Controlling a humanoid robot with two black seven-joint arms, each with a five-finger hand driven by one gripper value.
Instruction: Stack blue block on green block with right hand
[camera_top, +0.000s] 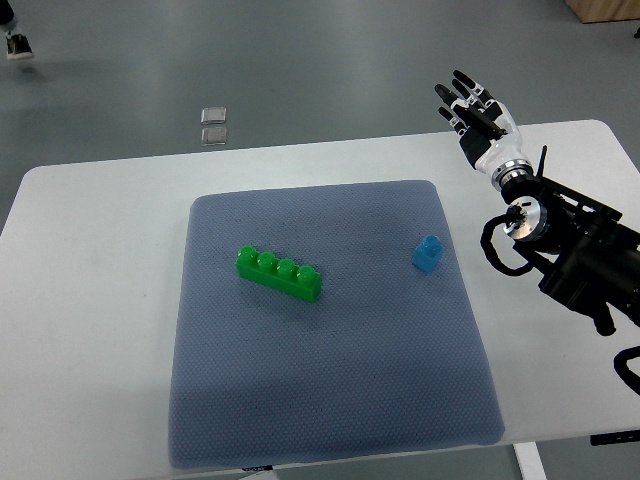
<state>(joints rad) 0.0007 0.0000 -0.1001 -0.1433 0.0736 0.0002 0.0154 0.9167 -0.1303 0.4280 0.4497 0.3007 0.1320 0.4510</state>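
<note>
Fingers of the right hand are spread and hold nothing. Below and slightly left of them, well apart, the small blue plastic block stands on the grey mat. Farther left lies the long green studded brick, its axis slanting down-right.

Single steep overhead view from the robot's side

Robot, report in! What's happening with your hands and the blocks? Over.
Right hand open, empty, raised beyond the mat. Small blue plastic block untouched, apart from long green studded block. Path clear. Left hand unseen.
</note>
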